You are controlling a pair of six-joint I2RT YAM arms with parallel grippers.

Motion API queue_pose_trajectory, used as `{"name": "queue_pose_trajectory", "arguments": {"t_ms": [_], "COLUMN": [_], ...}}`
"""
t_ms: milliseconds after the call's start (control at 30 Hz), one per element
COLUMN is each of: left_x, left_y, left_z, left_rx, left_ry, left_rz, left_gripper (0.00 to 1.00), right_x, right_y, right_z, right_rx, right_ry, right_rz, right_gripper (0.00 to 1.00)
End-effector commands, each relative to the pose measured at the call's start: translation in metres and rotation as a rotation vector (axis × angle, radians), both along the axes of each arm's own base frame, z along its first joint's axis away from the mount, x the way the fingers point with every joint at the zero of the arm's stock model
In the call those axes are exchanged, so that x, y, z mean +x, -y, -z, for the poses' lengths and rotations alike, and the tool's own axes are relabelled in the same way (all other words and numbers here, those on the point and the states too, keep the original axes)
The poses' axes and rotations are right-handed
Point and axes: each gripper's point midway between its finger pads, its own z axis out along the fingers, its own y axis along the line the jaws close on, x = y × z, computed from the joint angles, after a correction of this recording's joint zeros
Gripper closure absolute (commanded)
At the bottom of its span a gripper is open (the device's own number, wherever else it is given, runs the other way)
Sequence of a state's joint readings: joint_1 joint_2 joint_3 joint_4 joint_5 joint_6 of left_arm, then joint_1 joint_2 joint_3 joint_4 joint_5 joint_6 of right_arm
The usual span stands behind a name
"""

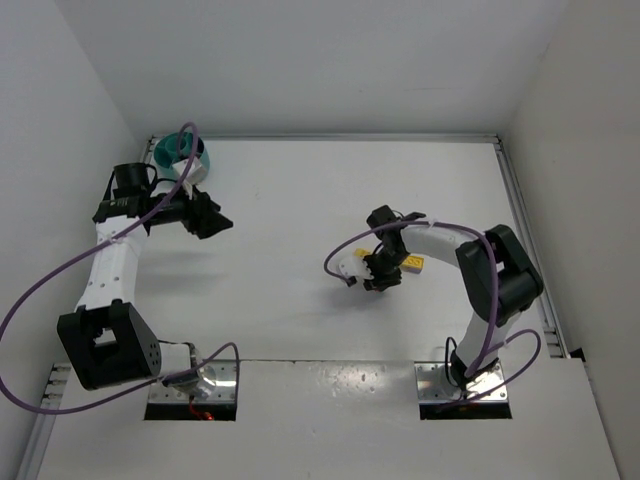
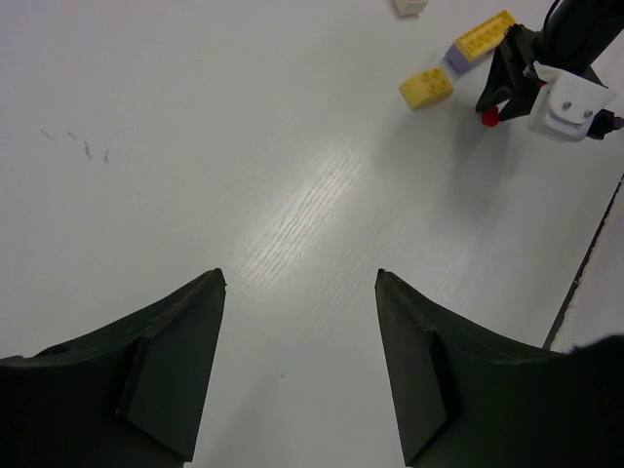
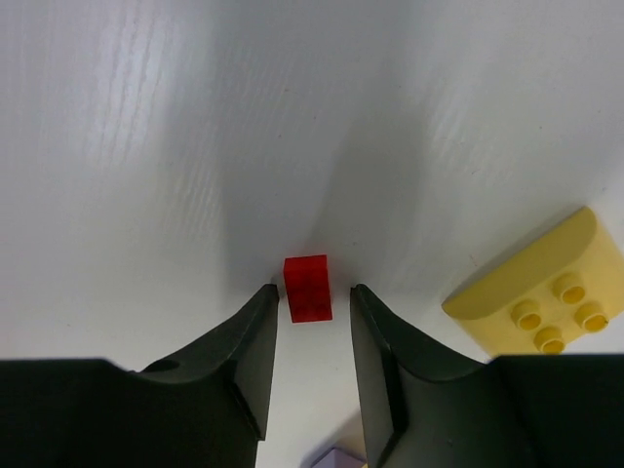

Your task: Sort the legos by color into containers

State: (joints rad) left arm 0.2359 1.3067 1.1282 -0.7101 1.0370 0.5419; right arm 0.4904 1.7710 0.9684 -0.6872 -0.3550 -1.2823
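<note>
The right gripper is lowered to the white table, its fingers drawn narrow on either side of a red brick, with a sliver of gap showing on each side. A yellow studded brick lies just beside it. A second yellow brick touches a purple brick nearby. Well apart, in the far left corner, stands the teal bowl, partly hidden by the left arm and a purple cable; its contents cannot be made out. The left gripper hangs near the bowl, fingers spread wide and holding nothing.
</note>
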Motion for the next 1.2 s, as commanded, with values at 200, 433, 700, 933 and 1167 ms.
{"name": "queue_pose_trajectory", "arguments": {"t_ms": [200, 433, 700, 933, 1167], "left_x": [-0.023, -0.066, -0.064, -0.034, -0.014], "left_y": [0.022, 0.058, 0.11, 0.158, 0.188], "left_z": [0.004, 0.042, 0.017, 0.013, 0.005], "left_rx": [-0.124, -0.221, -0.339, -0.395, -0.387], "left_ry": [-0.019, -0.196, -0.274, -0.529, -0.552], "left_rz": [0.099, 0.123, 0.017, 0.079, 0.121], "left_gripper": [0.34, 0.4, 0.34, 0.36, 0.42], "right_x": [-0.006, 0.017, 0.036, 0.035, 0.023], "right_y": [-0.011, -0.092, -0.14, -0.152, -0.153], "right_z": [0.001, -0.111, -0.187, -0.208, -0.204], "right_rx": [0.05, 0.442, 0.687, 0.704, 0.675], "right_ry": [-0.02, -0.148, -0.277, -0.236, -0.198], "right_rz": [0.066, 0.449, 0.695, 0.631, 0.571], "right_gripper": [0.91, 0.98, 0.99, 1.0, 1.0]}}
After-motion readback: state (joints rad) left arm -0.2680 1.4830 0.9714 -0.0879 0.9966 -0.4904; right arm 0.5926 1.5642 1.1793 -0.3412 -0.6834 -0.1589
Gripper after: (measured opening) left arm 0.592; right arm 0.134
